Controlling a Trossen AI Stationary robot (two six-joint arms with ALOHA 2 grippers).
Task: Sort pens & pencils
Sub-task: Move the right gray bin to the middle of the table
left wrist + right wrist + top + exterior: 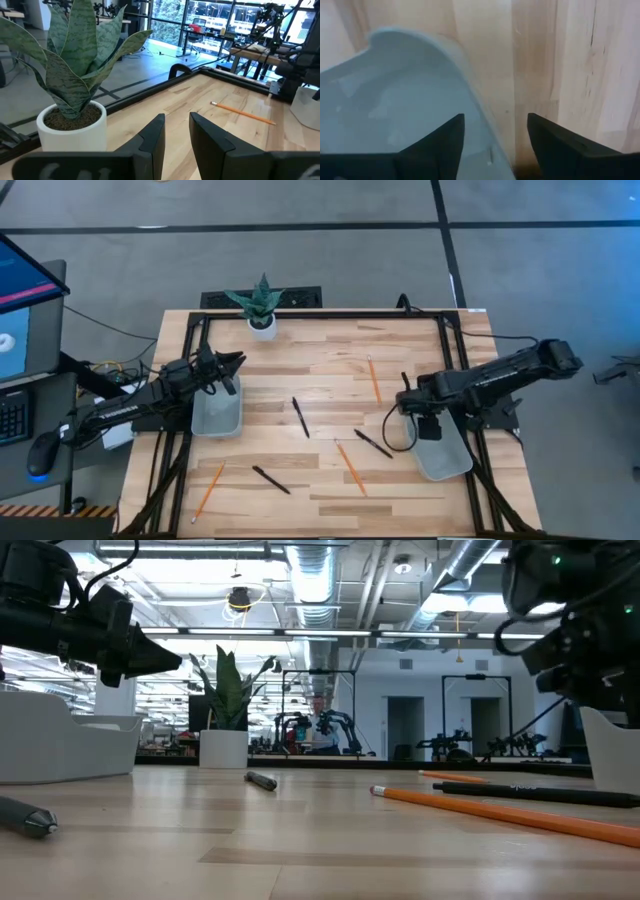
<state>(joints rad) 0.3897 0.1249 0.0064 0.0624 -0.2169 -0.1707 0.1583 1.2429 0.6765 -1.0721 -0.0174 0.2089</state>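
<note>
Pale butcher-block wood is forming the table we are working at, with grey floor around it and a long bright workshop showing beyond in the low view.

Our left gripper is hovering over the far end of a translucent grey rectangular bin on the table's left side, its two dark fingers parted a little and gripping nothing. It is pointing rightward across the table, past a small white pot holding a spiky green plant at the far edge.

Our right gripper is hanging over the rim of a second translucent grey bin on the right side, fingers spread apart and empty.

Three thin black pens are lying loose on the wood: one near the middle, one just left of the right bin, one toward the front. Three thin orange pencils are lying scattered too: one behind the right gripper, one front of centre, one at the front left. None is touching another as far as we are seeing, and neither bin is showing anything in it.
</note>
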